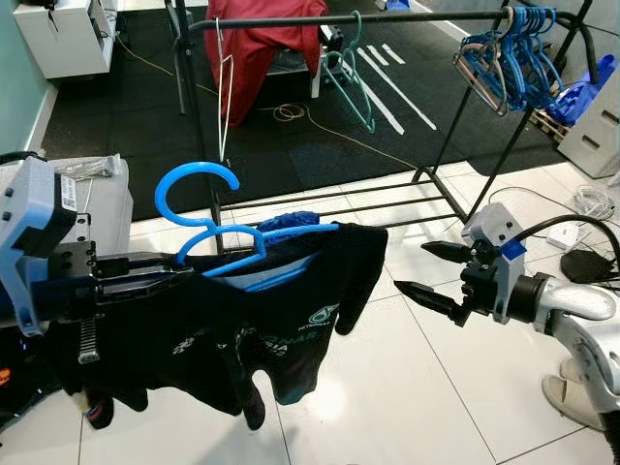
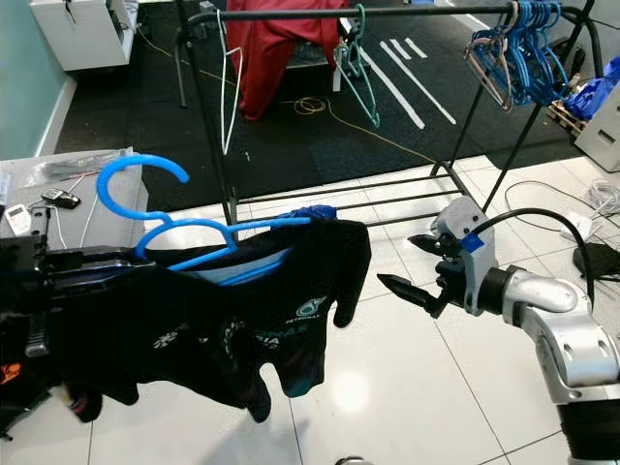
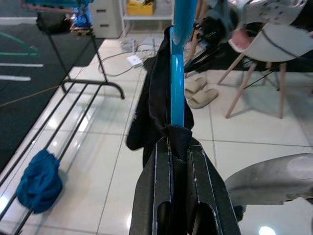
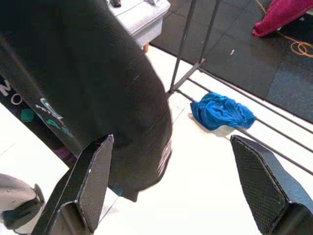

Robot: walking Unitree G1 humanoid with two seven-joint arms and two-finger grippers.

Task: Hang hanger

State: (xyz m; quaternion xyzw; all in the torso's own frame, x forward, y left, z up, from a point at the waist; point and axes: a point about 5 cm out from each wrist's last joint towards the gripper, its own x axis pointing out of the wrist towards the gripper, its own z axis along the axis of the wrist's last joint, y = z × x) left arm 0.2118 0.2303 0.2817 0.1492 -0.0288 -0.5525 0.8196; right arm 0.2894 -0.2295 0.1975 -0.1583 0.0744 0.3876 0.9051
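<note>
Left gripper: two long black fingers pressed together on the bright blue plastic hanger, pinching its bar along with a fold of the black short-sleeved shirt with teal lettering draped over it; hanger held level in front of the robot, hook uppermost and tilted, below and well short of the rail. Right gripper: fingers spread wide, holding nothing, pointing toward the shirt's hanging sleeve and just beside it, apart from the cloth. Black metal clothes rack: horizontal top rail beyond both grippers, slanted legs and low floor bars on the edge of the white tiled floor. On the rail: a thin white wire hanger near the left post, a teal plastic hanger near the middle, a bunch of blue plastic hangers at the right end. Crumpled blue cloth: lying on the rack's low bars. Red cloth: draped behind the rack, over the dark mat. White cabinet: far left, beyond the rack
</note>
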